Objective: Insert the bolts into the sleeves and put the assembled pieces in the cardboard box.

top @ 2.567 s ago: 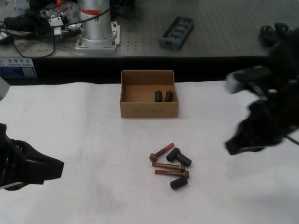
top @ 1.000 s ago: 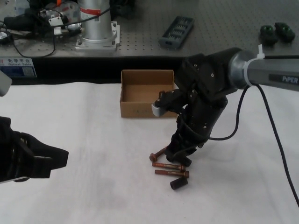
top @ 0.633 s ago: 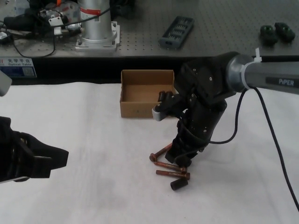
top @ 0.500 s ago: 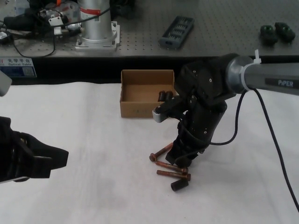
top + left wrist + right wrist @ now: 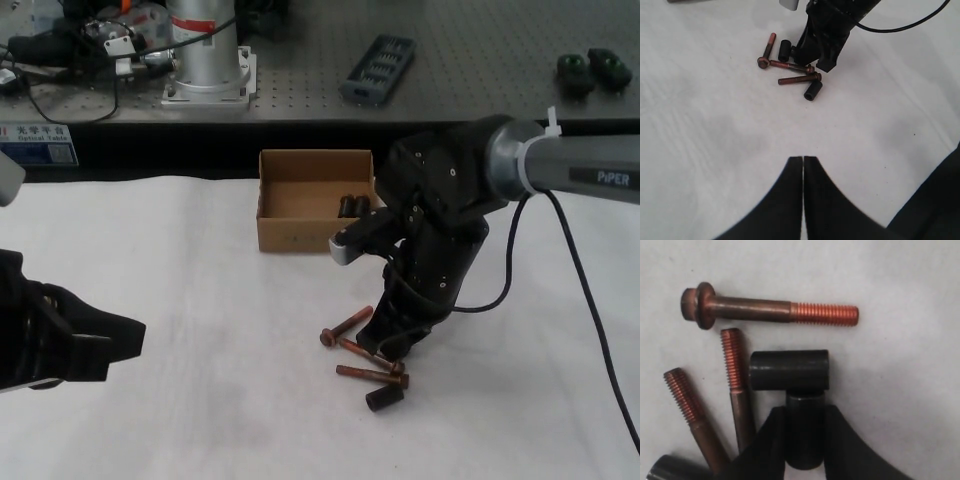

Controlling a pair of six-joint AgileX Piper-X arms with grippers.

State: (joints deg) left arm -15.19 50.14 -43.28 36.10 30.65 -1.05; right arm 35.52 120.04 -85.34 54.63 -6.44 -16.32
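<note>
Right gripper (image 5: pixel 805 415) clamps a sleeve (image 5: pixel 805 432) for pickup; left gripper (image 5: pixel 803 160) fingers together; next, lift it and line up a bolt (image 5: pixel 770 310)

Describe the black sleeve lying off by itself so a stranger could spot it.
Find the cardboard box on the white cloth; in front of it, copper bolts lie by the right tool. The lone sleeve is the short black cylinder at their near edge, clear of the tool.

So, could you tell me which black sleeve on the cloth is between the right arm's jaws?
The gripped sleeve is the one butting end-on against the crosswise sleeve, forming a T; the third sleeve lies alone.
</note>
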